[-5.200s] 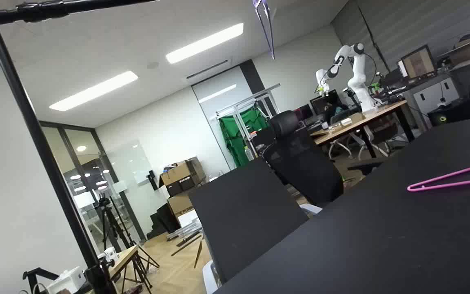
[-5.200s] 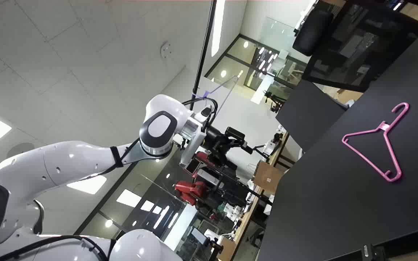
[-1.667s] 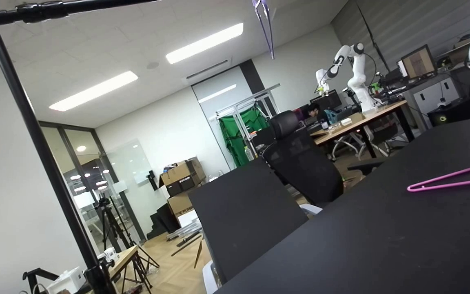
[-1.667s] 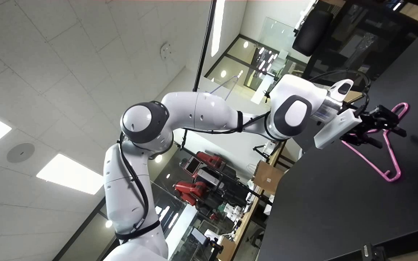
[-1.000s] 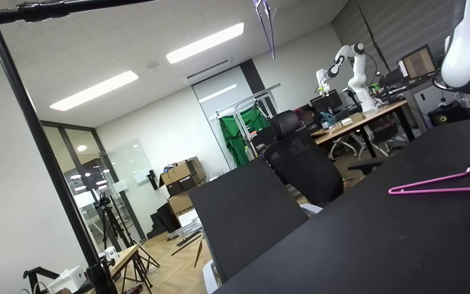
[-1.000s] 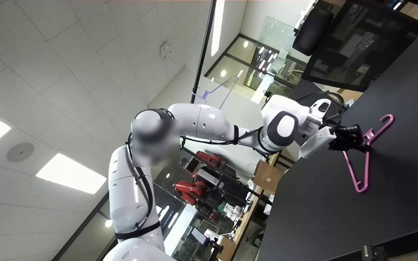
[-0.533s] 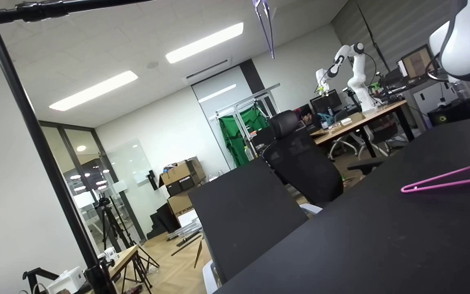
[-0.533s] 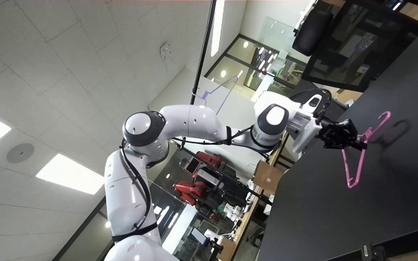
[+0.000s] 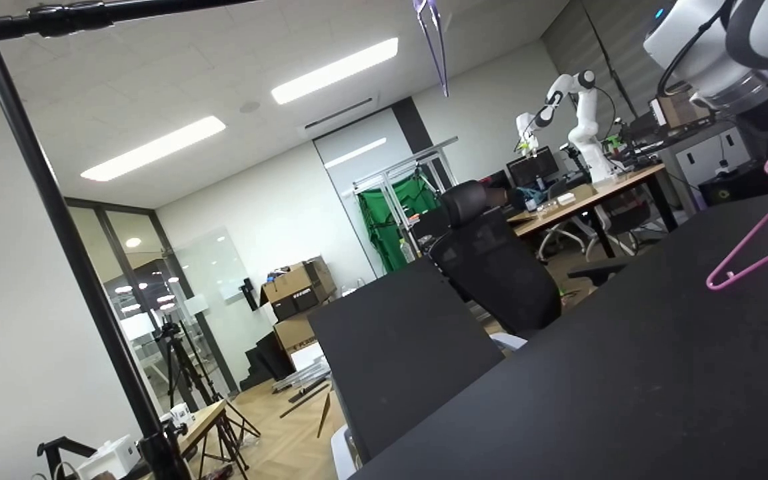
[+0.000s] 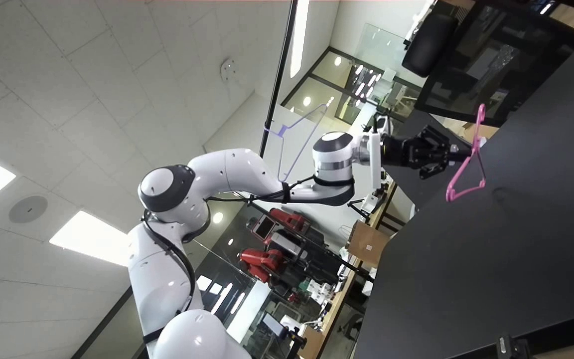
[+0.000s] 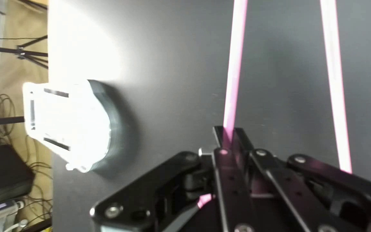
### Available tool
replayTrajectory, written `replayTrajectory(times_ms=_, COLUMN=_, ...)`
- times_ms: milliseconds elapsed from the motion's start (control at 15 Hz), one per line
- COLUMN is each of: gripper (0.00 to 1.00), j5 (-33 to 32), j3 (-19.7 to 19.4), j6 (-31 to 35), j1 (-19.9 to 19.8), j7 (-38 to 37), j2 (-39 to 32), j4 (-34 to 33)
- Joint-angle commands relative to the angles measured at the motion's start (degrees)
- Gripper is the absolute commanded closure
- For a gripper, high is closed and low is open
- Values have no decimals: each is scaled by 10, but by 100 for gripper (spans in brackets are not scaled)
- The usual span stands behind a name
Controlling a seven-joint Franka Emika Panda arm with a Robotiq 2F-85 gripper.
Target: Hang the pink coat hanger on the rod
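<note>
My gripper (image 10: 462, 156) is shut on the pink coat hanger (image 10: 477, 143) near its neck and holds it above the black table. The hanger looks nearly edge-on there, hook upward. Part of it shows at the right edge of an exterior view (image 9: 751, 233), tilted, its far corner low over the table. In the wrist view a pink bar of the hanger runs between the fingertips of the gripper (image 11: 229, 132). Another pink bar passes to the right. The rod (image 9: 151, 8) is the black bar at top left in an exterior view; it crosses high up in an exterior view (image 10: 278, 75).
A purple hanger (image 10: 282, 130) hangs on the rod, beyond the arm. A black upright pole (image 9: 67, 223) carries the rod's end. The black table (image 9: 597, 380) spreads below, with an office chair (image 9: 501, 267) behind it. A bright white object (image 11: 76, 119) stands on the table in the wrist view.
The pink hanger lay flat on the table several seconds ago. The gripper took hold of it, and both have since risen; over the last half second the hanger has turned more edge-on.
</note>
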State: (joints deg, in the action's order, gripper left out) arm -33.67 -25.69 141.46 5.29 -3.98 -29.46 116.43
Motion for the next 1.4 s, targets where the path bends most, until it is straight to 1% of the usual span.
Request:
replayTrajectory(times_ms=0, gripper=98, j5=-153, j3=-31, j6=-39, j1=-17, j7=-26, j2=26, j4=-23)
replayTrajectory(times_ms=133, gripper=98, j5=-245, j3=-31, j6=-54, j1=-42, j7=-29, j2=40, j4=-49)
replayTrajectory(times_ms=267, gripper=98, j5=-335, j3=-17, j6=-65, j1=-59, j7=-46, j2=60, j4=-66)
replayTrajectory(times_ms=467, gripper=98, j5=-463, j3=15, j6=-62, j1=-83, j7=-79, j2=99, j4=-82)
replayTrajectory(times_ms=667, gripper=98, j5=-571, j3=55, j6=-54, j1=-99, j7=-132, j2=147, j4=-81)
replayTrajectory(times_ms=733, gripper=98, j5=-591, j3=69, j6=-51, j1=-105, j7=-157, j2=164, j4=-78)
replayTrajectory(times_ms=800, gripper=92, j5=-554, j3=84, j6=-60, j1=-125, j7=-111, j2=135, j4=-86)
replayTrajectory(times_ms=867, gripper=92, j5=-568, j3=92, j6=-58, j1=-126, j7=-123, j2=148, j4=-86)
replayTrajectory(times_ms=1000, gripper=92, j5=-573, j3=97, j6=-57, j1=-127, j7=-126, j2=161, j4=-85)
replayTrajectory(times_ms=1333, gripper=92, j5=-578, j3=98, j6=-57, j1=-130, j7=-130, j2=161, j4=-83)
